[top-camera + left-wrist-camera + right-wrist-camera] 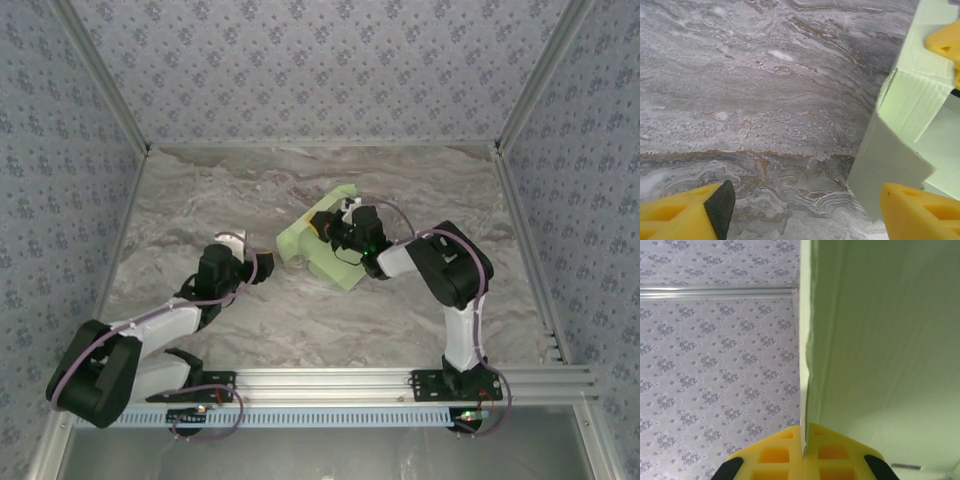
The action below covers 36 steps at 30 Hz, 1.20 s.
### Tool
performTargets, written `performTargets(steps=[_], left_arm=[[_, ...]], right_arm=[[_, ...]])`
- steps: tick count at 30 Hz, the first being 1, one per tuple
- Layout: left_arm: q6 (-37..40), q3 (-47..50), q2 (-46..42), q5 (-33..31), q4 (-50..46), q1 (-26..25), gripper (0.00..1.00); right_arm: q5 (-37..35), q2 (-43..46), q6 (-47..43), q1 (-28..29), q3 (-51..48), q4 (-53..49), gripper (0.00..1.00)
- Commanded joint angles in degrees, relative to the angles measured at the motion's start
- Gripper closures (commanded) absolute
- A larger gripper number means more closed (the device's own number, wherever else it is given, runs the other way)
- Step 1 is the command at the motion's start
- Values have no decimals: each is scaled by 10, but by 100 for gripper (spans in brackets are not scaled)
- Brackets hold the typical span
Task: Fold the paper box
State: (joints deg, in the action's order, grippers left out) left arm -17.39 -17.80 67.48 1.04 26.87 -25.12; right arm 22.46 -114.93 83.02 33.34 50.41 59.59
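Note:
The paper box [330,262] is a pale green, partly raised card shape lying mid-table. My right gripper [326,228] reaches over it from the right, and in the right wrist view this gripper [803,446] is shut on the thin edge of an upright wall of the paper box [880,340]. Just left of the box my left gripper [252,256] stands open and holds nothing. In the left wrist view the left gripper [807,215] has bare table between its yellow fingers [685,217], while the box's raised flap [905,105] stands close by the right finger.
The grey marbled table [200,200] is walled by patterned panels [320,60] at the back and both sides. An aluminium rail [400,380] runs along the near edge, with both arm bases on it. A yellow finger of the right gripper [945,42] shows at the box's top.

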Motion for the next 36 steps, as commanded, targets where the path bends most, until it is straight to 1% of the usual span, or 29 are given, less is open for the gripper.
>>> performTargets(steps=[1,4,7,11,13,16,18,21,23,26,28,30,36], left_arm=[[50,-3,19,43,66,1,23],[63,-18,45,68,75,-1,24],[59,-26,72,83,93,-4,28],[53,-12,101,98,165,-11,34],[58,-13,109,115,180,-15,36],[85,-6,124,134,223,-26,35],[95,-7,140,133,242,-30,32],[102,-23,162,121,244,-31,33],[112,-32,182,112,256,-32,37],[121,-41,207,111,284,-33,47],[123,-44,213,114,293,-35,52],[129,-47,216,112,290,-38,54],[132,-61,240,115,283,-53,56]], right_arm=[[53,-21,-29,-6,22,38,100],[70,-21,-29,-10,21,46,100],[79,-20,-23,-14,15,53,100],[97,-21,-13,-22,10,75,100],[99,-22,-15,-24,8,75,100],[105,-27,-9,-26,8,85,100],[106,-28,-4,-25,7,93,100],[102,-27,-2,-25,1,94,100],[106,-27,0,-24,1,96,100],[103,-22,0,-25,-9,97,100],[101,-19,-1,-25,-13,94,100],[101,-20,-2,-24,-15,92,100],[91,-19,-5,-20,-21,86,100]])
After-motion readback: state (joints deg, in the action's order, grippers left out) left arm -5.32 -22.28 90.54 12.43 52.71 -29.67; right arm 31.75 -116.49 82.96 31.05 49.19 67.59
